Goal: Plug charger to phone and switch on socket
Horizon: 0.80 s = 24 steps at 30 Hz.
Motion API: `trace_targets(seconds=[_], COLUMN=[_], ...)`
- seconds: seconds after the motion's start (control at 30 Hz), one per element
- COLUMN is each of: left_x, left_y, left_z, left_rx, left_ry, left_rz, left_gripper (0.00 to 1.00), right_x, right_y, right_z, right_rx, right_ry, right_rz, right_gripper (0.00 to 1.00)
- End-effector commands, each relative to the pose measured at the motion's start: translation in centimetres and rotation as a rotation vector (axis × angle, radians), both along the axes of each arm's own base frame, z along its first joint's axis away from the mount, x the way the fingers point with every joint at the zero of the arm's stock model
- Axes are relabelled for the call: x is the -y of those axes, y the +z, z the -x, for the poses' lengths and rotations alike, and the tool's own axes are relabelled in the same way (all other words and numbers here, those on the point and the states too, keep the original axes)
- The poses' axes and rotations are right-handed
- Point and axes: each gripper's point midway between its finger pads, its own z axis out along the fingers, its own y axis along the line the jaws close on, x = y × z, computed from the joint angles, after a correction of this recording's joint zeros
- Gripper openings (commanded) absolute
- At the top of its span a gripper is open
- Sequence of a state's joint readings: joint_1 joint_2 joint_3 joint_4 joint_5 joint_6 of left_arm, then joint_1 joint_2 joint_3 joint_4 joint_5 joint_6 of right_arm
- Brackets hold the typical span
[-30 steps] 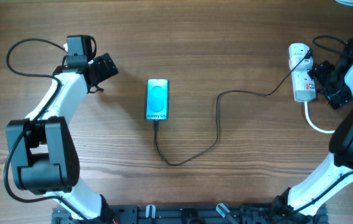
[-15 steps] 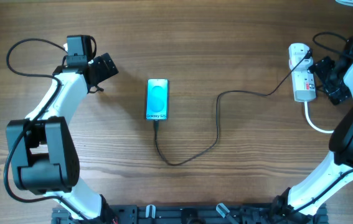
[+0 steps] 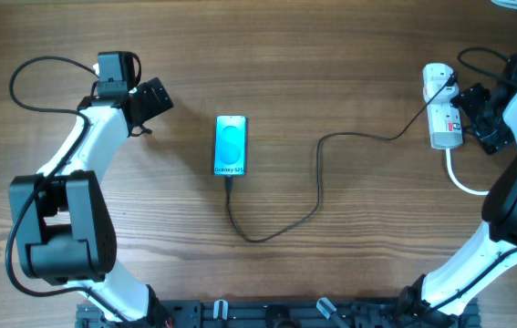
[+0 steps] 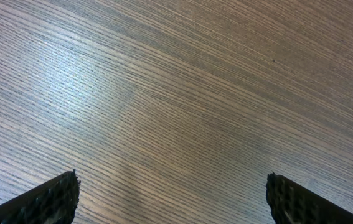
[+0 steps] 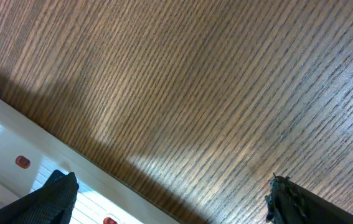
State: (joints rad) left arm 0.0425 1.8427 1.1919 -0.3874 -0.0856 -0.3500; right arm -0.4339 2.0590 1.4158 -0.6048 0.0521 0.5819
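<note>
On the wooden table [image 3: 331,55], the left gripper [image 3: 153,98] hangs at ten o'clock, spread wide and empty. The right gripper [image 3: 473,109], also spread, sits just beside the socket [image 3: 440,114] at two o'clock. The phone [image 3: 231,145] lies near centre. The charger [image 3: 317,173] meets its bottom edge and looks plugged in. I can't tell whether the switch is on.

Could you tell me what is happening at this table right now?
Two robot arms are working on charging a phone. The charger cable runs from the socket at the right and meets the phone's bottom edge, so it looks plugged in. The right gripper hangs open right beside the socket, holding nothing, probably there for the switch. The left gripper is open over bare table, away from the phone.
</note>
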Motion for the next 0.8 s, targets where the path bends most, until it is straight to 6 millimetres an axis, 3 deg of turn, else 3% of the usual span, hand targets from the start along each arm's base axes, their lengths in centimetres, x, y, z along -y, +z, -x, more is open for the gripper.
trace_targets(seconds=[0.0, 0.47, 0.77], left_x=[-0.4, -0.4, -0.4], left_y=[1.2, 1.2, 1.2], left_z=[-0.5, -0.5, -0.5], left_rx=[0.030, 0.030, 0.029], left_ry=[0.009, 0.009, 0.009], left_rz=[-0.014, -0.014, -0.014], left_gripper=[1.00, 1.00, 1.00], right_x=[-0.4, -0.5, -1.4], right_y=[-1.2, -3.8, -4.0], right_z=[0.5, -0.4, -0.4], right_rx=[-0.028, -0.011, -0.007], right_ry=[0.009, 0.015, 0.032], right_rz=[-0.019, -0.040, -0.087], right_gripper=[0.99, 1.00, 1.00])
